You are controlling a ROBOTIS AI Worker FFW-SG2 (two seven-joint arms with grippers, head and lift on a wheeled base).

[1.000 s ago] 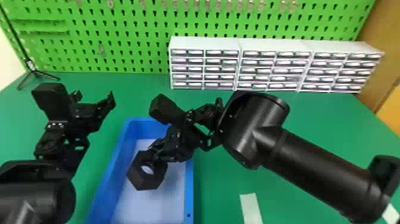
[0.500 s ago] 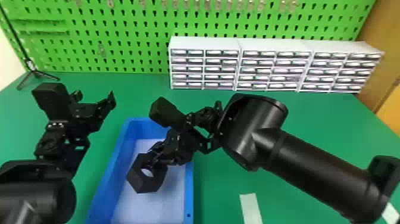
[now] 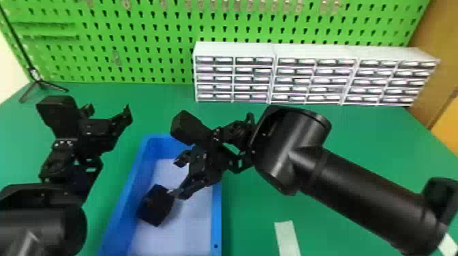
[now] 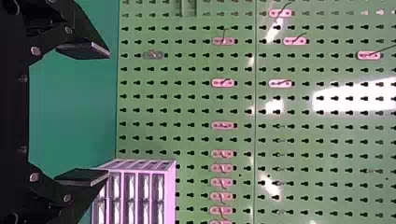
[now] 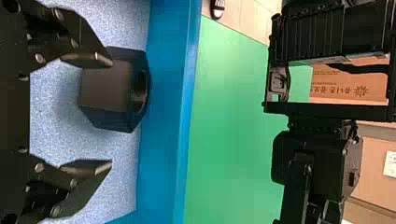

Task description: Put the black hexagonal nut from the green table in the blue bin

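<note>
In the head view my right gripper (image 3: 180, 178) is over the blue bin (image 3: 216, 218), with the black hexagonal nut (image 3: 156, 205) beside its nearer finger, tilted, inside the bin's outline. The right wrist view has my right gripper (image 5: 112, 114) open wide, and the nut (image 5: 105, 88) lies at its upper finger, clear of the lower one, near the blue bin wall (image 5: 166, 112). Whether nut and finger touch I cannot tell. My left gripper (image 3: 109, 110) is parked left of the bin; the left wrist view gives my left gripper (image 4: 109, 114) open with nothing between its fingers.
White drawer cabinets (image 3: 235, 51) stand at the back of the green table (image 3: 357, 136), before a green pegboard (image 3: 163, 41). A small black tripod (image 3: 41, 83) is at the back left. A pale tape strip (image 3: 287, 238) lies right of the bin.
The right gripper has opened around the nut. The nut has tipped over, its hole no longer facing the head camera, and sits slightly lower. The left arm has kept still.
</note>
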